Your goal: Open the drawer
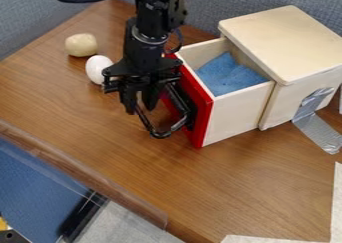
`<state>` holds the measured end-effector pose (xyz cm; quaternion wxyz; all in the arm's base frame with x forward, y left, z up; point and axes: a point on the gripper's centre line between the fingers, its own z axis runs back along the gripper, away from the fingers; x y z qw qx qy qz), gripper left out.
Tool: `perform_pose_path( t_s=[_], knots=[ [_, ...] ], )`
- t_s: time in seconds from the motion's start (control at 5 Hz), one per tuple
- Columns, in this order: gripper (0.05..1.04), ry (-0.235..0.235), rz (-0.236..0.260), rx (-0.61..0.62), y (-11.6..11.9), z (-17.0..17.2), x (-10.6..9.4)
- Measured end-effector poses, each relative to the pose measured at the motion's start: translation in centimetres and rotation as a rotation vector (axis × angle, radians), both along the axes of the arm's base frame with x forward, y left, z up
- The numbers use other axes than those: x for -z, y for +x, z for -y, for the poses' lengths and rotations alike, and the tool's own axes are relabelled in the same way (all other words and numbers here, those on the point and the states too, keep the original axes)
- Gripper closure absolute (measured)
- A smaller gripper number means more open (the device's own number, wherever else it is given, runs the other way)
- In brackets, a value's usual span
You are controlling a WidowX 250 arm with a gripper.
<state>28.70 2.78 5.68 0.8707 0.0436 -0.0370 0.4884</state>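
My black two-finger claw at the bent black handle
It is released, fingers parted; whether it touches the handle I can't tell. Beyond, the red-fronted, pale wooden drawer stands well out of its boxy, pale wooden cabinet, a blue cloth inside. I judge the opening all but done; next I should lift clear without nudging the drawer shut.
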Motion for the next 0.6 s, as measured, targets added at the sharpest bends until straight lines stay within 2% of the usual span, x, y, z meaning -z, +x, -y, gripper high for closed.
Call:
perform_pose_path(
  t_s=[0.2,0.4,0.6],
  knots=[
    [0.149,0.001,0.015,0.015,0.0,0.0,-0.7],
    [0.075,-0.006,0.056,0.052,0.0,0.2,-2.9],
    [0.08,0.003,0.095,0.144,-1.1,-0.8,-6.1]
  ],
)
